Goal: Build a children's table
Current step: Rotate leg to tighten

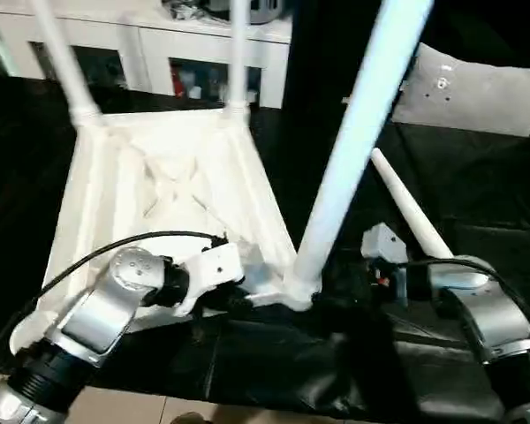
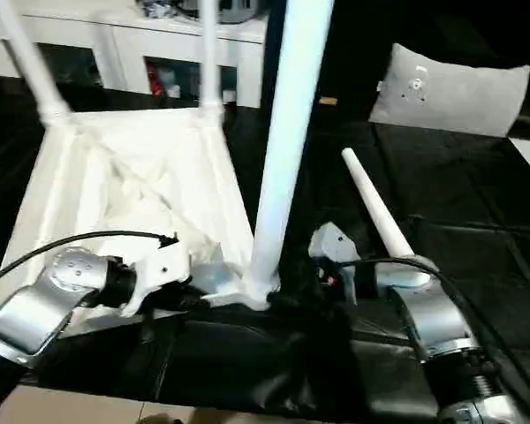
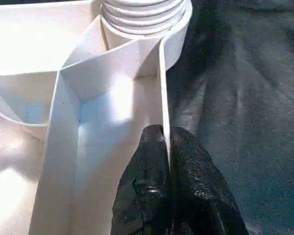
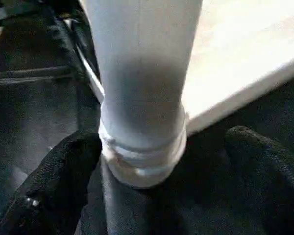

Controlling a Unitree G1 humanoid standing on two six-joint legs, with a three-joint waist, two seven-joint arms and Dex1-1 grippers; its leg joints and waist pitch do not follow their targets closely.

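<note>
I am looking down over both forearms at the children's table (image 1: pixel 172 190), which is lying upside down on a black sheet (image 1: pixel 274 362), ribbed underside up.

Nearest me, the left gripper (image 3: pixel 169 161) is pressed together on the thin rim wall of the tabletop, pinching that edge just short of the near corner socket (image 3: pixel 147 19). The right gripper (image 4: pixel 147 161) is standing spread wide, one finger (image 4: pixel 63 166) on each side of the base of the near leg (image 1: pixel 358 150) where it enters that socket; I cannot tell whether either pad is touching it.

Risks from here, as I am judging them:
- The near leg is leaning toward the right of the head views. If its seat is only partial, a nudge from the open fingers could tip it out.
- The left pinch is on a thin plastic wall; any twist could make it slip or flex the rim, shifting the top on the slick sheet.
- A loose leg (image 1: pixel 411 208) is lying on the sheet just beyond the right wrist. A sweep of that arm could roll it away.

Farther back, two more legs (image 1: pixel 66 62) are standing in the far corners. Beyond them a white cabinet (image 1: pixel 150 44) and a grey cushion (image 1: pixel 473 88) are sitting well apart from the work.
</note>
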